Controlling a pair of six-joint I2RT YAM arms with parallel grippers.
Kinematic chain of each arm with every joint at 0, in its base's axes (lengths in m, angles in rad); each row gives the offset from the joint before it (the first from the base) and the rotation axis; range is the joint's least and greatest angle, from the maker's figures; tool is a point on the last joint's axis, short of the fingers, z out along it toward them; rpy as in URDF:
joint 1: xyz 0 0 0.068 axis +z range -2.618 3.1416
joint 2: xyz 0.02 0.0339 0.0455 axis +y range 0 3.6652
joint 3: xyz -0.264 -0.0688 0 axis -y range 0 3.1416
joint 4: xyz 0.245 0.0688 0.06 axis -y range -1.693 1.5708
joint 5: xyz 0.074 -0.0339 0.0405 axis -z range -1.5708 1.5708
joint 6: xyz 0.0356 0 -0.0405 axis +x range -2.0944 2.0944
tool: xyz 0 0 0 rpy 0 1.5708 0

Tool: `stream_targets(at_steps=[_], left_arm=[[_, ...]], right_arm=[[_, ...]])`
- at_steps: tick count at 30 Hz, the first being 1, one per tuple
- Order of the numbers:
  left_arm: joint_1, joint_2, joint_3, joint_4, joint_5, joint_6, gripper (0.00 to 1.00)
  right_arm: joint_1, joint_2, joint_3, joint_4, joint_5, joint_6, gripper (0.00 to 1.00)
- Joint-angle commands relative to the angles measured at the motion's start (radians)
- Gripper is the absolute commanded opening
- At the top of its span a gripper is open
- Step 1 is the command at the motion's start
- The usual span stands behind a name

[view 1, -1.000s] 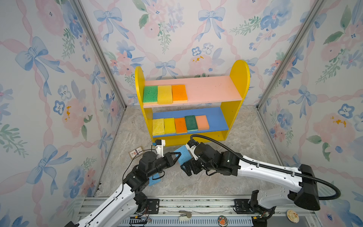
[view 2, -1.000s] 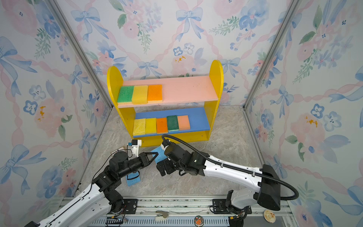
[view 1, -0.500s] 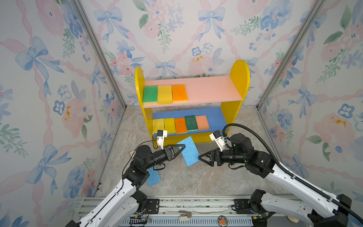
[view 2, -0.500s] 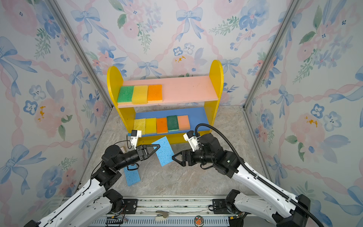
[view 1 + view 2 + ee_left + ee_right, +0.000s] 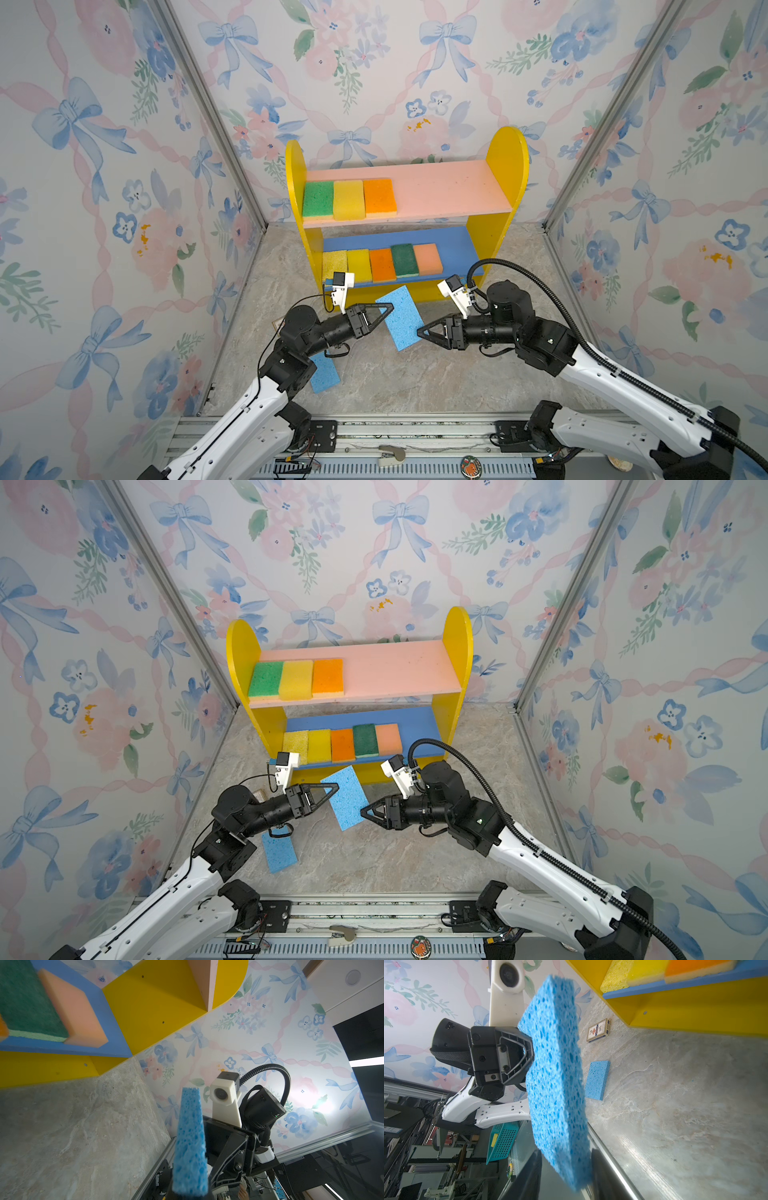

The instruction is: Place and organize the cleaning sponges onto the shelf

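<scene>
Floor: second light blue rectangular foam sponge (image 5: 325,376), one end tucked under the left arm (image 5: 291,368) in both top views. Small printed card box (image 5: 598,1030): lettering too small to read, nearly all hidden behind that arm from above. The right gripper (image 5: 565,1151): dark fingers blurred, cut by the frame edge; contact with the held light blue foam sponge (image 5: 556,1076) unclear.

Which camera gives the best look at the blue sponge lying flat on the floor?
The right wrist view: the blue sponge on the floor shows whole, lying flat and unobstructed. In both top views the left arm covers one end. The left wrist view does not show it.
</scene>
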Motion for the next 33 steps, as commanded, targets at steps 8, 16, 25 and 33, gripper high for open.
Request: stream_targets(at_steps=[8, 16, 25, 33], left_arm=[[0.008, 0.001, 0.007, 0.049, 0.024, -0.002, 0.16], [0.044, -0.091, 0.106, -0.352, -0.125, 0.266, 0.98], [0.052, -0.202, 0.125, -0.643, -0.352, 0.388, 0.98], [0.053, -0.223, 0.131, -0.718, -0.391, 0.443, 0.98]], right_arm=[[0.018, -0.003, 0.01, -0.003, 0.056, 0.017, 0.07], [0.015, -0.048, 0.178, -0.276, 0.287, -0.054, 0.06], [-0.005, 0.086, 0.569, -0.498, 0.408, -0.15, 0.07], [-0.114, 0.315, 0.979, -0.619, 0.382, -0.215, 0.07]])
